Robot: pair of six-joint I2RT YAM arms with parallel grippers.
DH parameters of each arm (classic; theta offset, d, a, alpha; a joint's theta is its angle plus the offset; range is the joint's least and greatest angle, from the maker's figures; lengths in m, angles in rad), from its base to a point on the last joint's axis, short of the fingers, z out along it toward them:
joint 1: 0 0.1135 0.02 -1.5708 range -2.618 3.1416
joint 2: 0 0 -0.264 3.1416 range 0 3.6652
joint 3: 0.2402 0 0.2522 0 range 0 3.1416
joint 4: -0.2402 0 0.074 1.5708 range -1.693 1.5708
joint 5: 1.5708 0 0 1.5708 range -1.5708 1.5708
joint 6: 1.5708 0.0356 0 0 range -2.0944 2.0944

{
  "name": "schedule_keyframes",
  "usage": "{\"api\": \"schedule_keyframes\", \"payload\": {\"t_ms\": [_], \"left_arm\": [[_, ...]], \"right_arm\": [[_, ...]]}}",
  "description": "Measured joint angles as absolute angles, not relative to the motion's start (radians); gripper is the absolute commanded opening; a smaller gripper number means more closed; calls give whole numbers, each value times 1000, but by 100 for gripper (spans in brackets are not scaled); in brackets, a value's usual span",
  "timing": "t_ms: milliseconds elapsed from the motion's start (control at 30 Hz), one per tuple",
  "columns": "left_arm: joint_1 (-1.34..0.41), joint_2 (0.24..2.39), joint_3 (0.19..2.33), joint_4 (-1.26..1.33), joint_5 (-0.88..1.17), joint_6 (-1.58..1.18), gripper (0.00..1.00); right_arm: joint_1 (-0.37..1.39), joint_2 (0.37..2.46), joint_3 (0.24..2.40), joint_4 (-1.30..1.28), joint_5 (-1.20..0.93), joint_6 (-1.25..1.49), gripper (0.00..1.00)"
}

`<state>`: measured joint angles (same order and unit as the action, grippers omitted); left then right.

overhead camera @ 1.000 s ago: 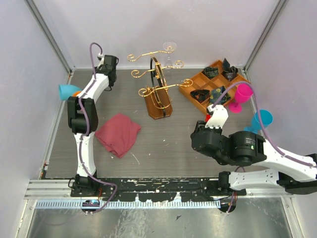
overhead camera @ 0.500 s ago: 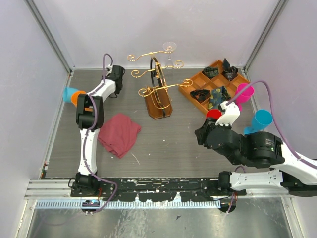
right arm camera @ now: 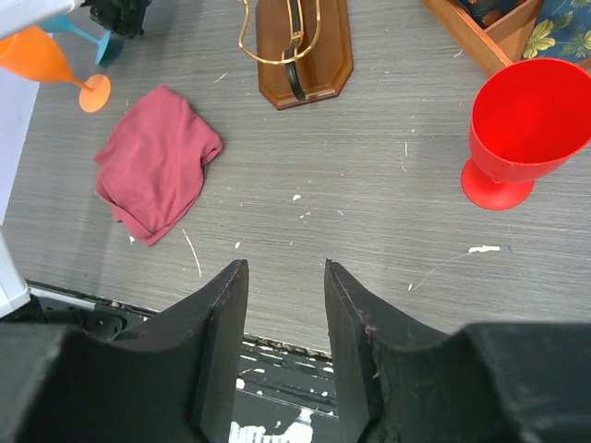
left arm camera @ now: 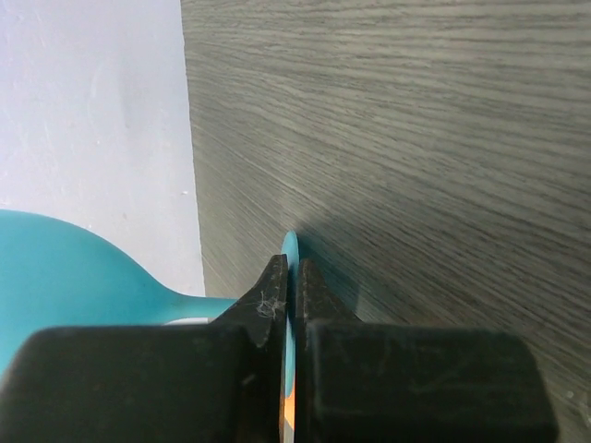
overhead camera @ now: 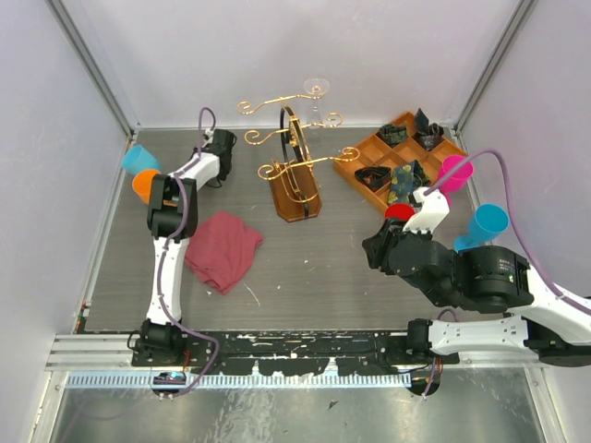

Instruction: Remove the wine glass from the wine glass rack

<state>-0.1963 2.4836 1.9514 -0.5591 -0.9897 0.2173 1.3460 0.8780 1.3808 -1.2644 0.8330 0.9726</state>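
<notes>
- Two grippers: left gripper (left arm camera: pixel 289 268) pinches a blue goblet (left arm camera: pixel 74 268) by its foot; right gripper (right arm camera: pixel 284 277) has fingers spread, empty.
- One wooden tray (overhead camera: pixel 355 155).
- One rack (overhead camera: pixel 294 171).
- One red cloth (overhead camera: pixel 220 251).
- Five goblets in all: second blue goblet (overhead camera: pixel 485 221), orange goblet (overhead camera: pixel 144 185), red goblet (overhead camera: pixel 399 212), pink goblet (overhead camera: pixel 452 173).
- One wine glass (overhead camera: pixel 316 89), hanging on the rack's top arm.

Grey table (overhead camera: pixel 323 268) first: wood-grain finish, matt, finely ribbed up close. The wine glass rack (overhead camera: pixel 295 198) gleams with polished gold wire, metal by the look of it, on a varnished brown wooden base that catches the light. The wine glass (overhead camera: pixel 316 89) is clear and almost lost against the matt white wall (overhead camera: pixel 369 55). The cloth (right arm camera: pixel 152 161) is dull red fabric, soft and crumpled. The red goblet (right arm camera: pixel 522 129) shines as smooth, glossy plastic. The teal goblet (left arm camera: pixel 74 268) and orange goblet (right arm camera: pixel 46 60) are the same smooth plastic with a softer sheen. The tray (overhead camera: pixel 362 148) is orange-brown wood. The left gripper (left arm camera: pixel 290 268) and right gripper (right arm camera: pixel 286 272) have matt black fingers, faintly grainy.
</notes>
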Motion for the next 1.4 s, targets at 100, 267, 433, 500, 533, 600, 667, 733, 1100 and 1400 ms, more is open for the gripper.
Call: {"api": "schedule_keyframes", "payload": {"t_ms": [100,267,433,500,533,600,667,733,1100,1400], "left_arm": [[-197,2496,1967,-561,-993,211,10],[-202,2528,2005,-574,-996,197,12],[-217,2561,2036,-586,-1019,190,11],[-226,2576,2051,-589,-1039,189,10],[-230,2581,2055,-589,-1048,189,9],[-237,2590,2062,-590,-1067,186,8],[-240,2596,2063,-590,-1085,181,9],[-241,2597,2063,-590,-1093,175,12],[-244,2610,2092,-598,-1118,144,38],[-246,2614,2099,-603,-1135,113,40]], "right_arm": [[1346,875,1381,-1264,838,970,44],[1346,875,1374,-1254,840,967,44],[1346,875,1369,-1249,843,962,44],[1346,875,1369,-1249,846,959,44],[1346,875,1369,-1249,847,957,44],[1346,875,1369,-1249,852,954,44],[1346,875,1369,-1249,856,951,44],[1346,875,1369,-1248,860,948,44],[1346,875,1369,-1240,882,925,45],[1346,878,1369,-1237,897,910,45]]}}
